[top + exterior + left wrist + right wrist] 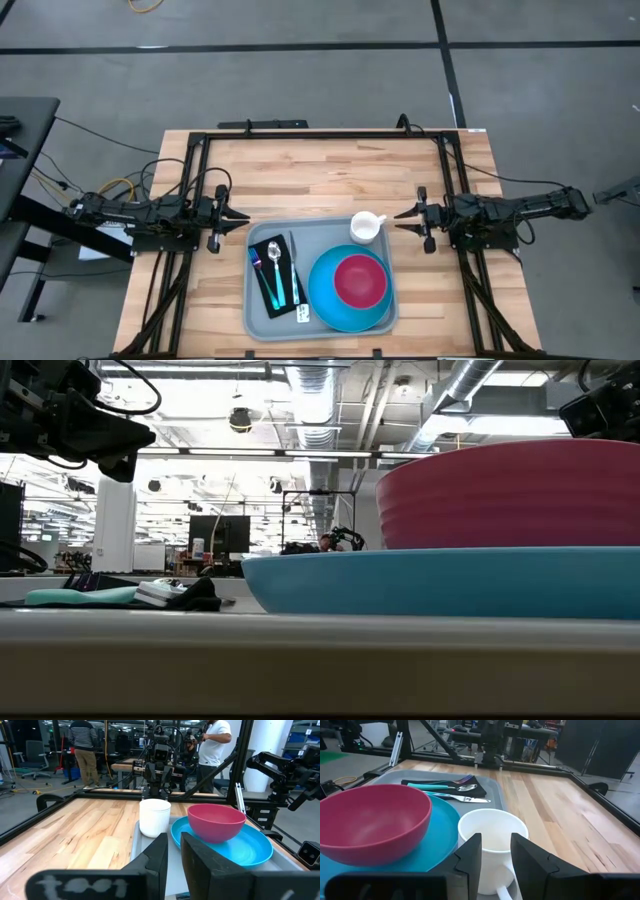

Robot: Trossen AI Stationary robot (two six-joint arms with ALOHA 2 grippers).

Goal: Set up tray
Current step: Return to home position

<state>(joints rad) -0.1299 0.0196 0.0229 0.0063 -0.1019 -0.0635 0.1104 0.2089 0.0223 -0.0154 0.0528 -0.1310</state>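
Tray (pixel 322 236) position: flat on the counter (pixel 300 170), close to the near edge and roughly midway between the left and right edges.

Tray contents:
- A black napkin (pixel 268 297) lies along the left side of the tray. Three pieces of cutlery (pixel 280 272) rest on it side by side, and in the right wrist view they read as a fork, a spoon and a knife.
- A blue plate (pixel 322 295) fills the near right part of the tray. A pink bowl (pixel 360 280) stands upright on the plate.
- A white cup (pixel 366 227) stands upright at the far right corner of the tray, just beside the plate.

Left gripper (pixel 245 222): above the counter near the left edge, just off the tray's far left corner and pointing toward the tray. Its fingers stand a narrow gap apart and hold nothing.

Right gripper (pixel 398 219): above the counter toward the right edge, just beside the tray's far right corner and near the cup. Its fingers are spread and hold nothing.

Neither gripper touches the tray or anything on it.

Background: beyond the counter stand two people, one in a striped top (pixel 82 740) and one in a white shirt (pixel 216 742).
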